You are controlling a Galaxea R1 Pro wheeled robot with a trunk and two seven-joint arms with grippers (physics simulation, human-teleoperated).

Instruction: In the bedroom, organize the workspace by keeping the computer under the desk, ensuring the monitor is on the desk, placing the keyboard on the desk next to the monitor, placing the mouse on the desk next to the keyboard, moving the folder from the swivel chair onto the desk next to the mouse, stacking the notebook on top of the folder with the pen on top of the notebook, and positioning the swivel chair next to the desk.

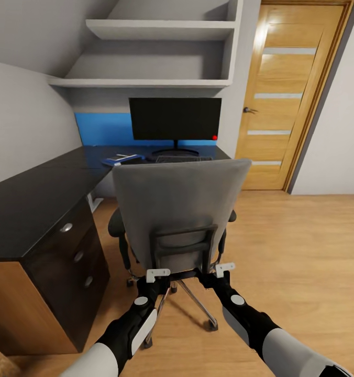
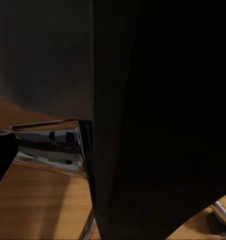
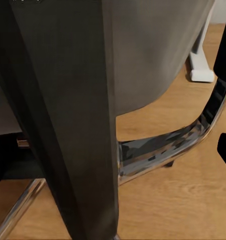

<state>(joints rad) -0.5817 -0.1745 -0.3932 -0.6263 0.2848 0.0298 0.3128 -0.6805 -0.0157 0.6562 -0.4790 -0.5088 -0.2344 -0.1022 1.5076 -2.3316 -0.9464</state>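
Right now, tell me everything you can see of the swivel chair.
The swivel chair stands upright on the wooden floor, its back toward the camera and its seat facing the desk and monitor. It has a grey padded backrest, a black frame bracket behind it, black armrests, and a shiny metal wheeled base. Both grippers, left and right, reach in low behind it.

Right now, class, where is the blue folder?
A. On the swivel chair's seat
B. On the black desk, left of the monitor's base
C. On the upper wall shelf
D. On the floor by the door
B: the folder lies on the desk, left of the monitor.
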